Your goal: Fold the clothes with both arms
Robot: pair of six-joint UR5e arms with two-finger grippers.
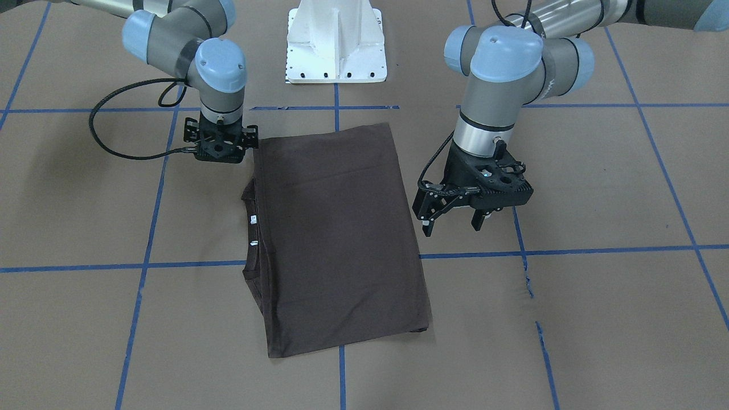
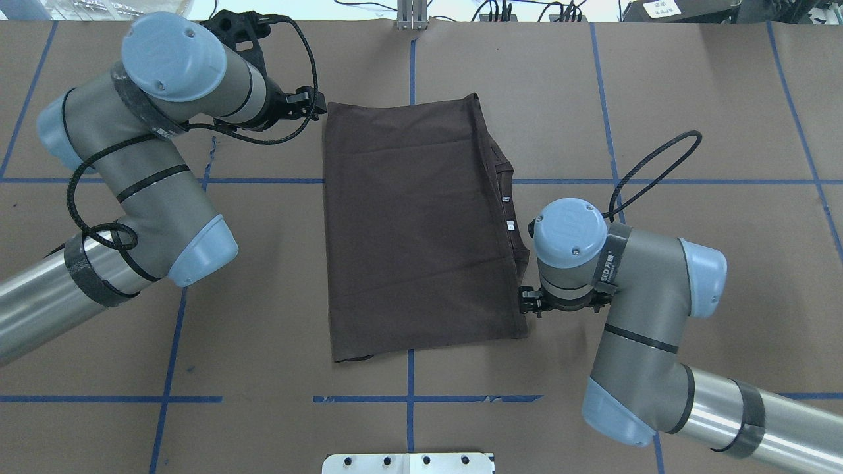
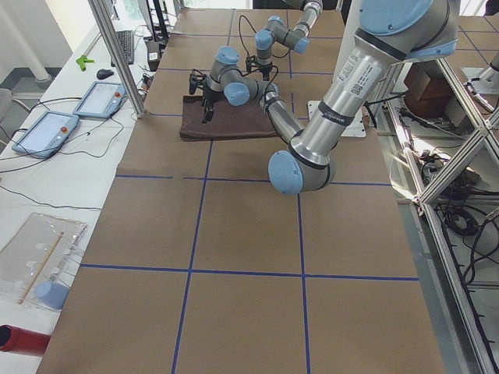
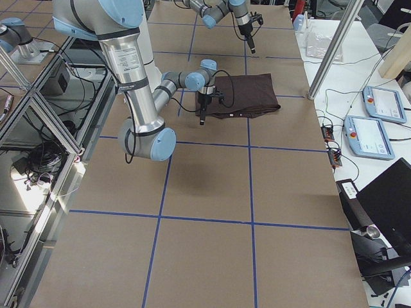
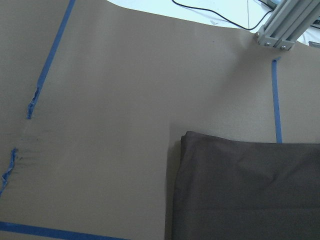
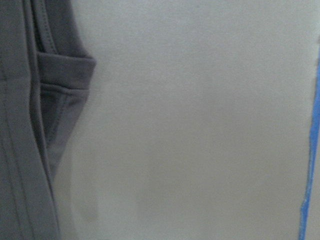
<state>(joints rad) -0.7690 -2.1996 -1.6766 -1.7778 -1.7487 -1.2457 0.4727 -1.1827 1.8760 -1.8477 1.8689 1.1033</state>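
The dark brown T-shirt (image 1: 336,239) lies flat on the brown table, folded into a rectangle, with its collar and white neck tags (image 1: 252,219) showing at one long edge. It also shows in the overhead view (image 2: 415,224). My left gripper (image 1: 453,222) hangs open and empty above the table beside the shirt's other long edge; its wrist view shows a shirt corner (image 5: 250,190). My right gripper (image 1: 219,148) points straight down beside the shirt's near collar-side corner. Its fingers are hidden under the wrist; its wrist view shows folded shirt edges (image 6: 30,125) close up.
The white pedestal base (image 1: 336,45) stands at the robot's side of the table. Blue tape lines cross the brown table, torn in places (image 1: 529,285). Two tablets (image 3: 97,97) and an aluminium post (image 3: 117,54) stand along the far side.
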